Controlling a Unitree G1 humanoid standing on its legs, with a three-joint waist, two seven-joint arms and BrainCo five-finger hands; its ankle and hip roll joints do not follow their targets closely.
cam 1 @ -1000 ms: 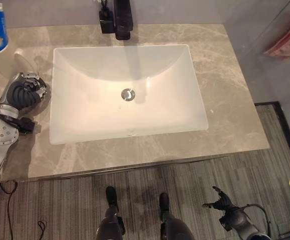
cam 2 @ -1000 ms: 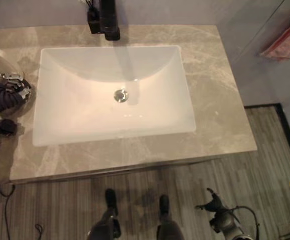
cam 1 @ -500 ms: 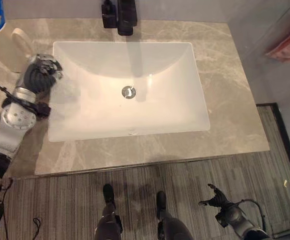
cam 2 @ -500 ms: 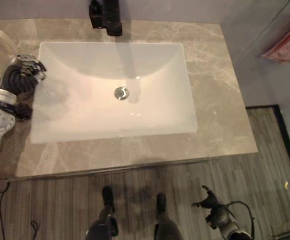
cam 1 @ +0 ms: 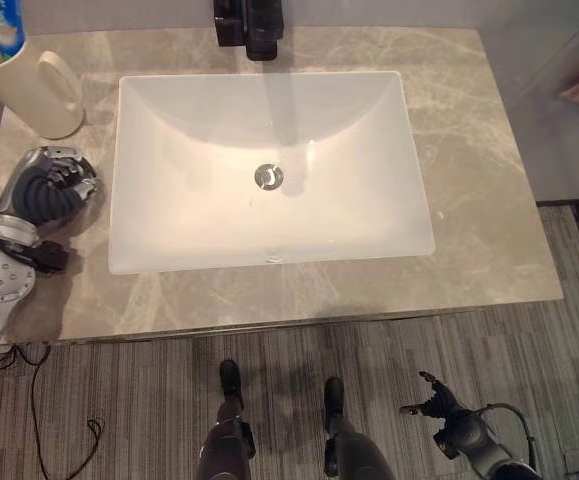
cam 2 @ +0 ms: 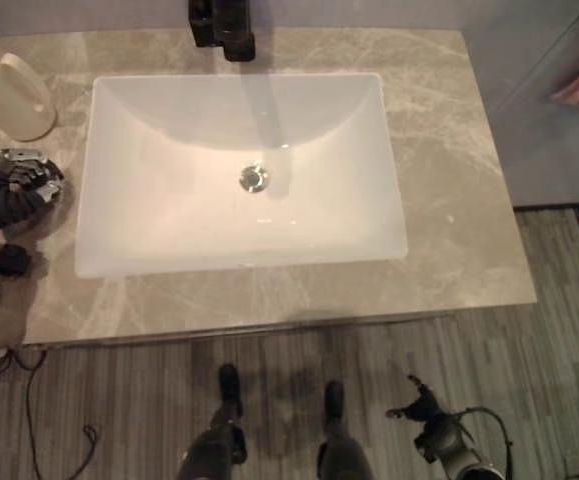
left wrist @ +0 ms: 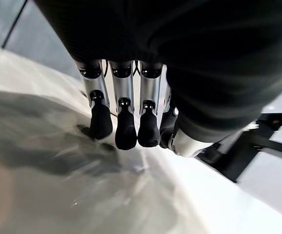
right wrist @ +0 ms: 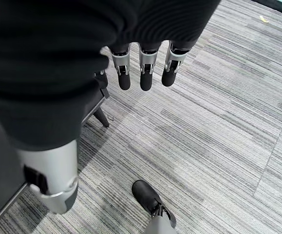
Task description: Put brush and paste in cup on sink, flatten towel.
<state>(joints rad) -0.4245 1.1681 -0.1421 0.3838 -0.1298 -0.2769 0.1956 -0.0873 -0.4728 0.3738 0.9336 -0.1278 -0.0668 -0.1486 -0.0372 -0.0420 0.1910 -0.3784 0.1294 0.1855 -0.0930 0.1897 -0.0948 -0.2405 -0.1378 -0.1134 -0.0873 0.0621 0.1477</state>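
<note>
The cup (cam 1: 31, 85) stands upright at the far left corner of the table (cam 1: 469, 150), just beside the far left corner of the white sink (cam 1: 269, 240) and clear of its rim. Its handle faces the sink. A blue and white tube of paste (cam 1: 1, 22) stands in it, long axis up and leaning slightly away from the sink, its top cut off by the edge of my view. Whether a brush is in there too, I cannot tell.

My left robot hand (cam 1: 54, 185) rests low over the table's left strip, nearer to me than the cup and just beside the sink's left edge — fingers (left wrist: 126, 129) straight, side by side, tips pointing roughly level toward the sink, holding nothing. The forearm runs back toward me along the table's left side.

My right robot hand (cam 1: 437, 402) hangs well below the table's front edge, over the striped grey floor (right wrist: 218, 122) — fingers relaxed and slightly spread, empty.

A black faucet (cam 1: 254, 25) sits at the sink's far edge, centred.
</note>
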